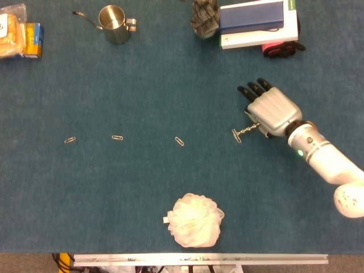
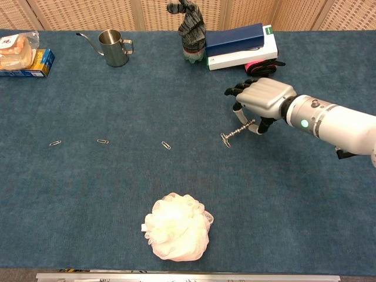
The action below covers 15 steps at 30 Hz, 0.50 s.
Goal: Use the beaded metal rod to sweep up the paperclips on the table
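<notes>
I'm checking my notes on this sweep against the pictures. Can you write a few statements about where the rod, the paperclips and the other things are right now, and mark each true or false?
1. The right hand holds the beaded metal rod. True.
2. The rod's tip is at the rightmost paperclip in the row. True.
3. The metal cup lies tipped over beside the white bath pouf. False: the cup stands upright at the far left of the table, and the pouf sits near the front edge.
4. Three other paperclips lie in a row to the left of the rod's tip. True.
5. The left hand rests on the blue book. False: no left hand shows in either view.
</notes>
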{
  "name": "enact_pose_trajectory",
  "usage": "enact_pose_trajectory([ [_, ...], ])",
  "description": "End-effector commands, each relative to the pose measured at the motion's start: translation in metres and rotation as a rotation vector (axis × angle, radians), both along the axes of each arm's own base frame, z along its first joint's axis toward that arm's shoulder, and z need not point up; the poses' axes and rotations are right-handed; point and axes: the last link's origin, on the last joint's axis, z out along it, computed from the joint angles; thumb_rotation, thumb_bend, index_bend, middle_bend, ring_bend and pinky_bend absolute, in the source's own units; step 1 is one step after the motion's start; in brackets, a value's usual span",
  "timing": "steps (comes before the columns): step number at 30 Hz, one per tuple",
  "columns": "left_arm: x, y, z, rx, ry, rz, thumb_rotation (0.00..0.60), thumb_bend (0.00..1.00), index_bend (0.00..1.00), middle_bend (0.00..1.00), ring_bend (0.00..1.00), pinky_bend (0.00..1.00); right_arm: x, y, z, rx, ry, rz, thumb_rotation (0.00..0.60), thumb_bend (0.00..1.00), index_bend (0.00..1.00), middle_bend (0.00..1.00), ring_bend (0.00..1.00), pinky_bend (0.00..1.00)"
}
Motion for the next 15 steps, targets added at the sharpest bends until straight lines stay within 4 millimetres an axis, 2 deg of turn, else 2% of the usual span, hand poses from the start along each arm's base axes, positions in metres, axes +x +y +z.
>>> enact_pose_trajectory([
  [1,0.000,-0.001,0.001,0.001,0.000,0.002,0.600,0.14,0.49,0.40,0.29,0.35,0.001,0.000,-0.001,0.003,0.000,0.001,0.600,0.35,0.60,0.06,0.00,0.08],
  [10,-0.001,-0.002,0.002,0.006,0.002,0.004,0.600,0.14,0.49,0.40,0.29,0.35,0.004,-0.003,-0.003,-0.001,-0.009,0.000,0.600,0.35,0.60,0.06,0.00,0.08],
  [15,-0.001,-0.002,0.004,0.010,0.004,0.007,0.600,0.14,0.49,0.40,0.29,0.35,0.017,-0.013,0.001,-0.030,-0.046,0.014,0.600,0.35,0.60,0.06,0.00,0.08],
])
